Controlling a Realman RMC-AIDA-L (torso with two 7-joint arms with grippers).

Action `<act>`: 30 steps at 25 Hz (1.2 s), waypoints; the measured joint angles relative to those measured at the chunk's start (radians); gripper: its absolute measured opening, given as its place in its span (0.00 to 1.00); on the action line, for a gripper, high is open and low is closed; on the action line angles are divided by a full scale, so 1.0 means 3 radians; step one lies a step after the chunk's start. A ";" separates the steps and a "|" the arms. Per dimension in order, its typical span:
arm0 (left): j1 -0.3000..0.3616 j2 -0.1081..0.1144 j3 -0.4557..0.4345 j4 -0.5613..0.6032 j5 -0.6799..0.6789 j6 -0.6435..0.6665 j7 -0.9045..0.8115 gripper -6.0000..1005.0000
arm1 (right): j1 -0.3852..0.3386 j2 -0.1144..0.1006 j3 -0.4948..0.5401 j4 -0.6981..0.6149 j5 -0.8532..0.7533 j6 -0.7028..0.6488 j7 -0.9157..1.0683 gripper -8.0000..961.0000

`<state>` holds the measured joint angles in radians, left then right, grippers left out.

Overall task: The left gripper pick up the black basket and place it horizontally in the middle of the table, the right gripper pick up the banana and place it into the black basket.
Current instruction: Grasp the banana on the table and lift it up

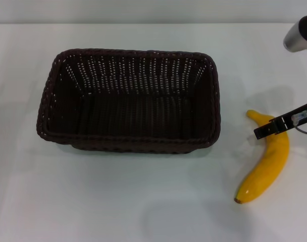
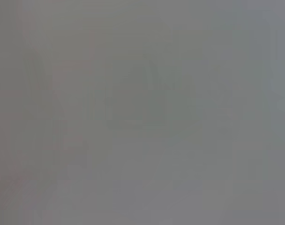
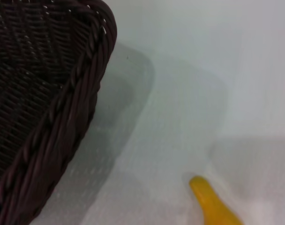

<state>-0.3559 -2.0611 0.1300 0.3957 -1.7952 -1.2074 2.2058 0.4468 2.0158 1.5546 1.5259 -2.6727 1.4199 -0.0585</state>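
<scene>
Dark brown-black woven wicker, rectangular with rounded corners, a braided rim and sloping sides: the black basket [image 1: 129,101], standing upright on the plain smooth white tabletop [image 1: 93,201], long side running left to right, roughly central and a little to the left in the head view. Nothing visible inside it.

Curved bright yellow banana [image 1: 264,160] with a dark brown tip, lying flat on the tabletop to the right of the black basket, near it but apart, brown end toward the robot.

Thin black finger of the right gripper [image 1: 275,126] reaching in from the right edge of the head view, overlapping the far end of the banana; contact impossible to judge. Jaws: cannot tell whether released or clenched.

From the right wrist view: braided corner of the black basket [image 3: 63,117], bare tabletop [image 3: 194,70], and one end of the banana [image 3: 210,202].

Left wrist view: only blurred grey. Left gripper out of sight everywhere.
</scene>
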 joint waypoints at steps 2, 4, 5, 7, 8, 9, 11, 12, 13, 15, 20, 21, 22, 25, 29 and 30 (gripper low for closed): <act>0.0000 -0.0001 0.0000 0.0000 -0.0001 -0.0004 0.0000 0.71 | 0.0024 0.0000 -0.0008 -0.0064 -0.0005 -0.0030 0.0007 0.89; -0.0003 -0.0002 0.0000 0.0000 -0.0002 -0.0004 0.0000 0.71 | 0.0059 0.0000 -0.0012 -0.0135 0.0003 -0.0039 0.0013 0.89; -0.0008 -0.0002 0.0000 0.0000 -0.0002 -0.0003 0.0002 0.71 | 0.0072 0.0000 -0.0016 -0.0169 0.0006 -0.0042 0.0015 0.89; -0.0015 -0.0002 0.0001 0.0000 -0.0002 -0.0002 0.0004 0.71 | 0.0095 -0.0001 -0.0035 -0.0243 0.0002 -0.0060 0.0025 0.89; -0.0020 -0.0001 0.0001 0.0000 -0.0003 -0.0001 0.0007 0.71 | 0.0103 -0.0001 -0.0043 -0.0272 0.0000 -0.0074 0.0027 0.89; -0.0022 0.0000 0.0001 0.0000 -0.0003 -0.0001 0.0008 0.71 | 0.0106 -0.0001 -0.0047 -0.0287 -0.0003 -0.0089 0.0028 0.89; -0.0025 0.0000 0.0001 0.0000 -0.0004 0.0000 0.0009 0.71 | 0.0108 -0.0002 -0.0058 -0.0306 -0.0008 -0.0112 0.0030 0.88; -0.0027 0.0000 0.0001 0.0000 -0.0004 0.0000 0.0012 0.71 | 0.0108 -0.0004 -0.0066 -0.0306 -0.0010 -0.0116 0.0030 0.88; -0.0027 0.0001 0.0001 0.0000 -0.0007 0.0001 0.0012 0.71 | 0.0108 -0.0006 -0.0073 -0.0305 -0.0011 -0.0117 0.0031 0.88; -0.0021 0.0001 0.0001 0.0000 -0.0026 -0.0001 0.0012 0.71 | 0.0110 -0.0012 -0.0085 -0.0289 -0.0016 -0.0117 0.0027 0.88; -0.0004 0.0003 0.0001 0.0000 -0.0050 -0.0020 0.0012 0.71 | 0.0107 -0.0017 -0.0080 -0.0273 -0.0046 -0.0104 0.0002 0.76; -0.0002 0.0003 0.0001 0.0000 -0.0050 -0.0021 0.0012 0.71 | 0.0103 -0.0017 -0.0075 -0.0268 -0.0054 -0.0101 -0.0005 0.72; 0.0000 0.0003 0.0001 0.0000 -0.0050 -0.0022 0.0012 0.71 | 0.0100 -0.0018 -0.0067 -0.0264 -0.0060 -0.0098 -0.0014 0.68; 0.0001 0.0004 0.0001 0.0000 -0.0050 -0.0026 0.0011 0.71 | 0.0087 -0.0025 -0.0032 -0.0246 -0.0067 -0.0089 -0.0041 0.59; 0.0010 0.0002 0.0001 0.0000 -0.0050 -0.0028 0.0010 0.71 | 0.0073 -0.0031 0.0067 -0.0171 -0.0109 -0.0069 -0.0102 0.50; 0.0012 0.0002 0.0001 0.0000 -0.0050 -0.0029 0.0010 0.71 | 0.0065 -0.0031 0.0115 -0.0140 -0.0124 -0.0063 -0.0132 0.50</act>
<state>-0.3523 -2.0606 0.1304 0.3958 -1.8104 -1.2161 2.2089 0.4662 2.0065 1.5893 1.4841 -2.7100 1.4010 -0.0982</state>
